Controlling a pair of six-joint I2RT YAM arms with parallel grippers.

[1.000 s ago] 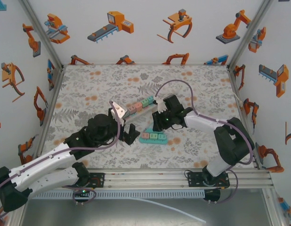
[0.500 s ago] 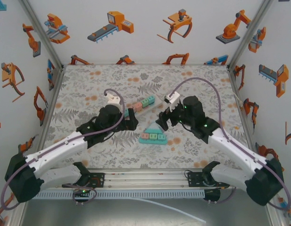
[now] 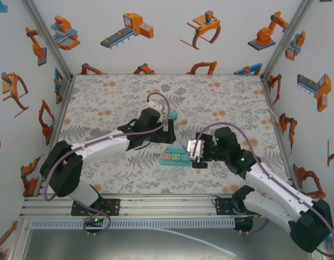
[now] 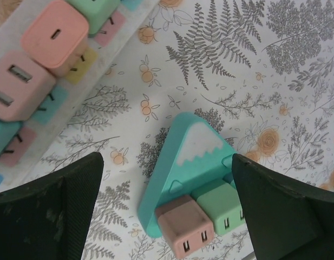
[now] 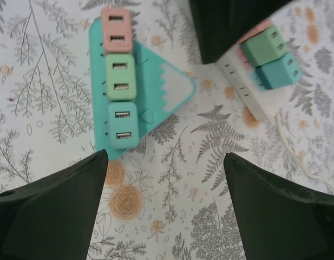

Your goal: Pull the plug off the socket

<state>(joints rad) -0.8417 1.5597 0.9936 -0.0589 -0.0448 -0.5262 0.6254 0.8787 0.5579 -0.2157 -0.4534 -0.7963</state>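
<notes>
The teal mountain-shaped socket (image 3: 175, 157) lies flat on the floral cloth with three plugs in a row along its near edge. In the right wrist view they are pink (image 5: 116, 30), green (image 5: 121, 76) and teal (image 5: 122, 124) on the socket (image 5: 161, 92). My left gripper (image 3: 157, 134) hovers open just behind the socket. The socket (image 4: 194, 157), the pink plug (image 4: 184, 230) and the green plug (image 4: 221, 208) show between its spread fingers (image 4: 47, 216), untouched. My right gripper (image 3: 194, 157) stands open right of the socket, with bare cloth between its fingers (image 5: 286, 211).
A white power strip (image 4: 74, 92) with its own pink plugs (image 4: 56, 35) lies behind the socket, partly under my left arm. Its green (image 5: 264, 49) and teal (image 5: 280, 70) plugs appear in the right wrist view. Patterned walls enclose the table.
My left gripper has reached forward and rightward, over the power strip toward the socket. My right gripper has pulled back toward the near side, beside the socket, with its jaws now apart.
</notes>
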